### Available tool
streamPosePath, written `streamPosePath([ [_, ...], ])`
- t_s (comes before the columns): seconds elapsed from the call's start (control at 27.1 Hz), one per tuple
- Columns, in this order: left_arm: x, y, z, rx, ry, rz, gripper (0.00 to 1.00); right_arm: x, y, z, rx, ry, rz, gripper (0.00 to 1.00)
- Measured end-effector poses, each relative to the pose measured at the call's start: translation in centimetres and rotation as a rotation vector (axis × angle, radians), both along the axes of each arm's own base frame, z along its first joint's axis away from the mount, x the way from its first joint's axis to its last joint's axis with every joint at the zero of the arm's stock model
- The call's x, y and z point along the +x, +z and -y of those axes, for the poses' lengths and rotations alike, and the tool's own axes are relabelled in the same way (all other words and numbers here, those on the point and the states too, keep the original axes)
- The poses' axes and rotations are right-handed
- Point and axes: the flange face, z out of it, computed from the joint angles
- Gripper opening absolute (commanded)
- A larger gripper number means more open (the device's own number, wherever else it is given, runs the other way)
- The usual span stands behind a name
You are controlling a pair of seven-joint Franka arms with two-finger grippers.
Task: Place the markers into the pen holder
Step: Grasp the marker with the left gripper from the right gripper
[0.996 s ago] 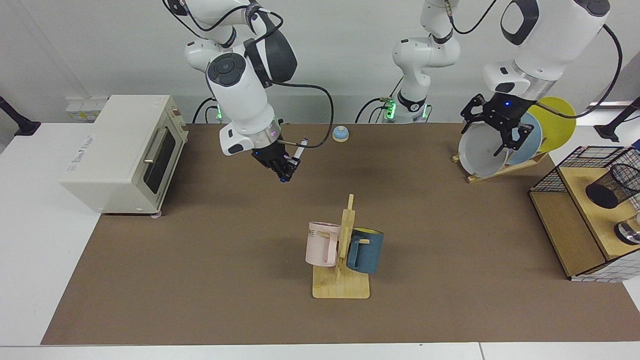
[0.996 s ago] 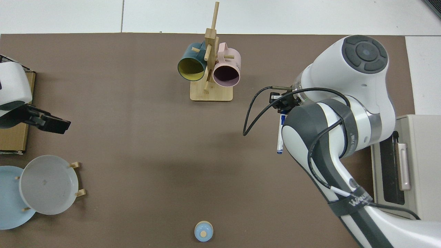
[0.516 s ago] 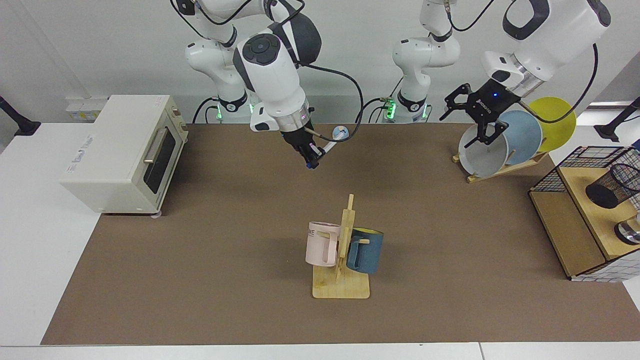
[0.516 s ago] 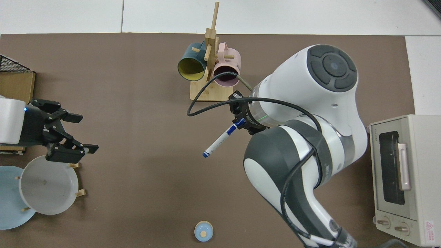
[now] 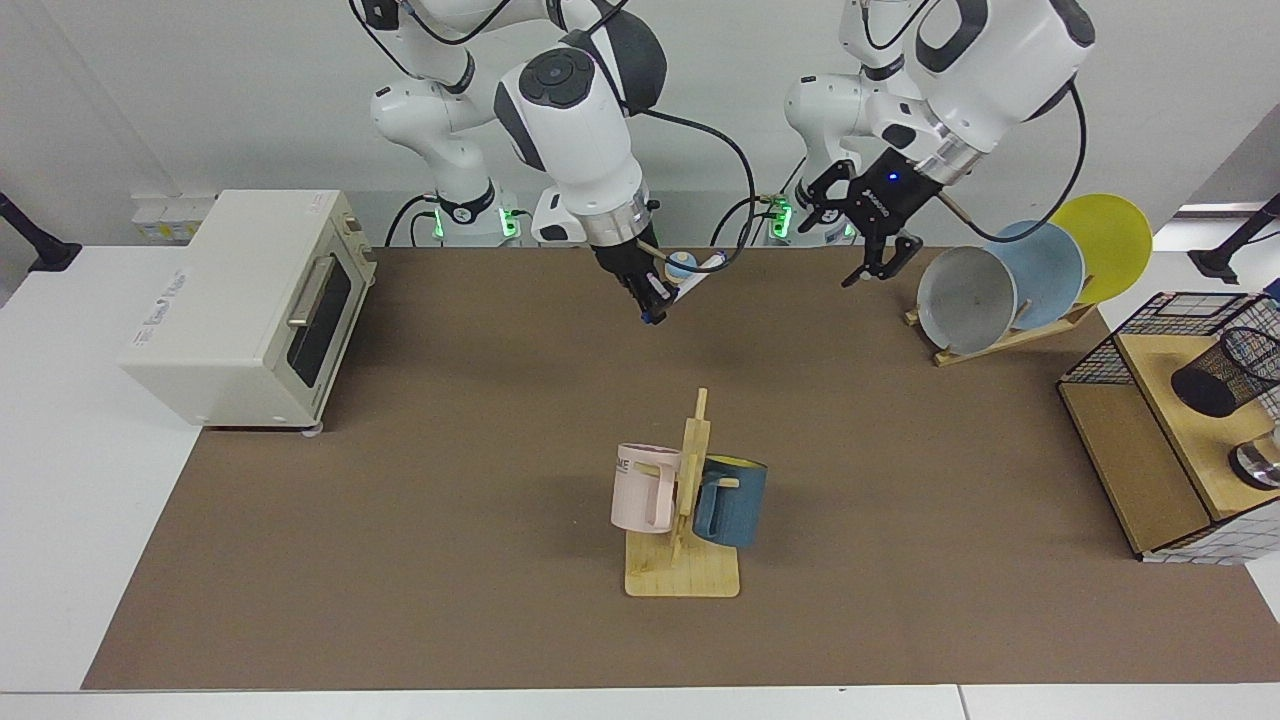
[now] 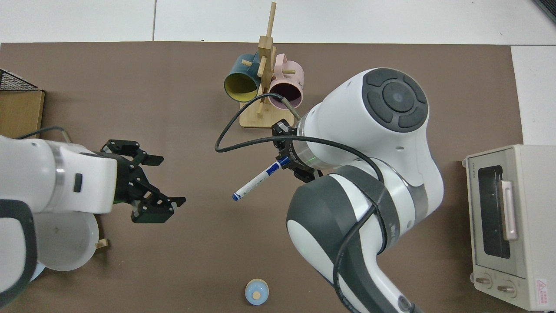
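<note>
White marker (image 6: 256, 181) in right hand (image 5: 652, 303), left hand (image 6: 160, 184) open

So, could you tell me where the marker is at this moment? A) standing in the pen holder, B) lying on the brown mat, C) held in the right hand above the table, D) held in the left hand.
C: the right hand grips the marker by one end above the table, while the left hand is open and holds nothing.
</note>
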Motion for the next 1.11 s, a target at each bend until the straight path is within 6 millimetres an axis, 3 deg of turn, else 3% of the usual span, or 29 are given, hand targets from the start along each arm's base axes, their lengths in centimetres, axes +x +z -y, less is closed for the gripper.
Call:
streamPosePath([
  [0.22, -2.5, -1.3, 5.3, -0.006, 0.032, 0.024, 1.0, -0.2, -0.1, -0.4, 0.005, -0.05, -0.021, 0.0],
  [0.66, -5.2, -3.1, 10.3, -0.021, 0.119, 0.069, 0.98, -0.4, -0.7, -1.0, 0.003, -0.1, -0.049, 0.0],
  [0.89, -5.4, -3.7, 10.6, -0.018, 0.122, 0.067, 0.75, -0.7, -1.0, -1.4, -0.001, -0.093, -0.056, 0.0],
  [1.11, -5.5, -3.8, 10.7, -0.018, 0.131, 0.064, 0.36, -0.8, -1.1, -1.5, -0.003, -0.091, -0.059, 0.0],
])
